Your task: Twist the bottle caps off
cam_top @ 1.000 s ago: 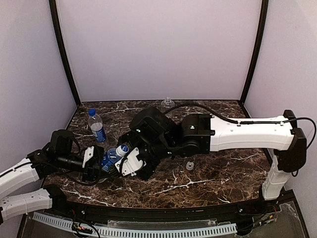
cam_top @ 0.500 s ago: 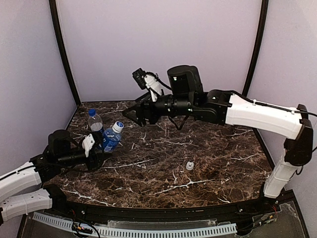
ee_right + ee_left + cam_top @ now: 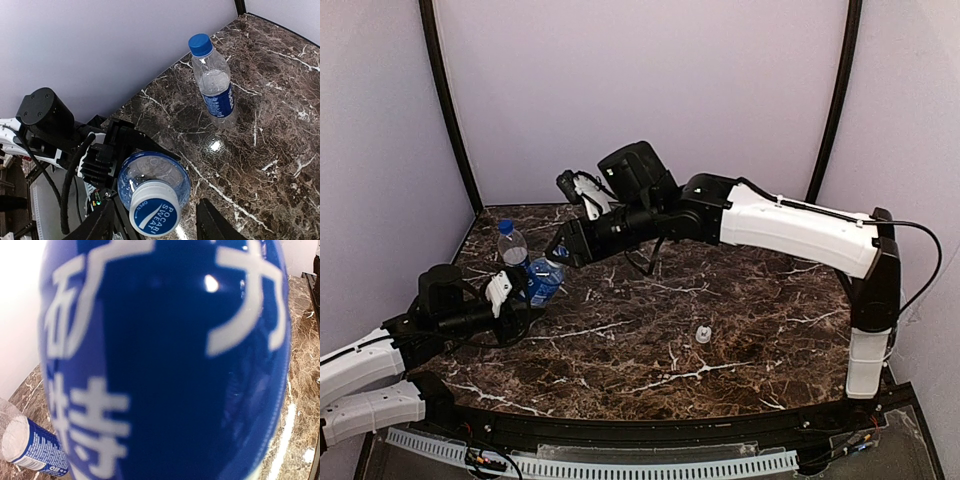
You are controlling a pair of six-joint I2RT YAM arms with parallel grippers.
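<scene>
item: clear plastic bottle (image 3: 542, 283), glossy blue label, tilted at the left of the marbled bench (image 3: 750, 300), pinched at its body by the left fingers (image 3: 97, 162). change: right fingers (image 3: 210, 225), raised at the back half a second ago, now brought down beside its round blue-and-white cap (image 3: 152, 207), spread either side with gaps showing. second bottle (image 3: 512, 245) upright just beside. small white cap (image 3: 702, 334) loose mid-bench.

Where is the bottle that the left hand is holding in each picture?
Top external: the held bottle is left of the middle, tilted.
Left wrist: the held bottle fills nearly the whole picture, blue and very close.
Right wrist: the held bottle is bottom middle, its cap facing the camera.
Shared landmark: the standing bottle beside it.
</scene>
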